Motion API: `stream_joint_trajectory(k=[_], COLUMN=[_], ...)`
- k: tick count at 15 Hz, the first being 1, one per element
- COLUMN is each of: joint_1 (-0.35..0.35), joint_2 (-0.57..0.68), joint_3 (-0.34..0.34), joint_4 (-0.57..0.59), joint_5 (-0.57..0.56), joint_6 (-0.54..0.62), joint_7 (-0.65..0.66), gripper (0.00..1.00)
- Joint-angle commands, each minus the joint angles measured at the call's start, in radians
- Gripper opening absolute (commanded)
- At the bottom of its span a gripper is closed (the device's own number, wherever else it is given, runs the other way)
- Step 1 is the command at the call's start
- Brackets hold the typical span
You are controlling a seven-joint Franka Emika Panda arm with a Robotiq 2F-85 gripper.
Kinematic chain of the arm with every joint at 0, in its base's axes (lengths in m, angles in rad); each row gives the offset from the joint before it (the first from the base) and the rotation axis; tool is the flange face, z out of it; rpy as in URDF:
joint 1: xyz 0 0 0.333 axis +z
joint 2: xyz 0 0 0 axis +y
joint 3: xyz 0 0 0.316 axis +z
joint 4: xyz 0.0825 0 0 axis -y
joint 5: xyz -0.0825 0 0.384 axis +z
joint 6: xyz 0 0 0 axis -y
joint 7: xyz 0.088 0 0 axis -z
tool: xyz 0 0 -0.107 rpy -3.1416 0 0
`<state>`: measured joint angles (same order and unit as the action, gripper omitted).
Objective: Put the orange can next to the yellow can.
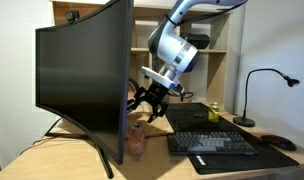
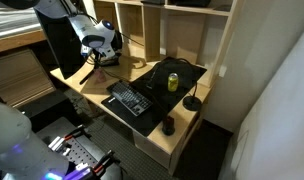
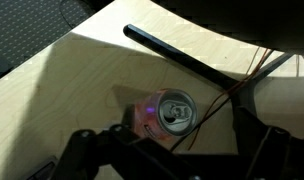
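Observation:
The orange can [image 1: 137, 143] stands upright on the wooden desk just in front of the monitor's base. In the wrist view I look down on its metal top [image 3: 175, 110]. My gripper [image 1: 149, 99] hangs above the can, open and empty, and in the wrist view its dark fingers [image 3: 177, 150] spread either side of the can, clear of it. The yellow can [image 1: 214, 110] stands on the black mat behind the keyboard, well away from the orange can. It also shows in an exterior view [image 2: 173, 82]. There the gripper [image 2: 92, 62] hangs above the orange can.
A large curved monitor [image 1: 87, 80] stands beside the orange can, its stand leg [image 3: 182, 58] close by. A black keyboard [image 1: 212, 143] lies on the mat, with a mouse [image 1: 280, 142] and a desk lamp [image 1: 247, 100] beyond. Shelves [image 2: 182, 30] back the desk.

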<state>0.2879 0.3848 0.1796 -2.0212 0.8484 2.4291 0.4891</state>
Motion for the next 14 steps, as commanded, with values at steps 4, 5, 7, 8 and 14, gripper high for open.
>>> stream_joint_trajectory(k=[4, 5, 7, 8, 14], joint_1=[-0.004, -0.013, -0.019, -0.018, 0.006], joint_2=[0.075, 0.083, 0.086, 0.092, 0.083], joint_3=[-0.024, -0.016, -0.004, -0.003, -0.021], joint_4=[0.066, 0.074, 0.076, 0.081, 0.08], joint_5=[-0.131, -0.12, -0.089, -0.086, -0.129], joint_6=[-0.109, -0.111, -0.081, -0.072, -0.048], joint_7=[0.148, 0.14, 0.108, 0.105, 0.15], gripper=[1.0, 1.0, 1.0, 1.0, 1.0])
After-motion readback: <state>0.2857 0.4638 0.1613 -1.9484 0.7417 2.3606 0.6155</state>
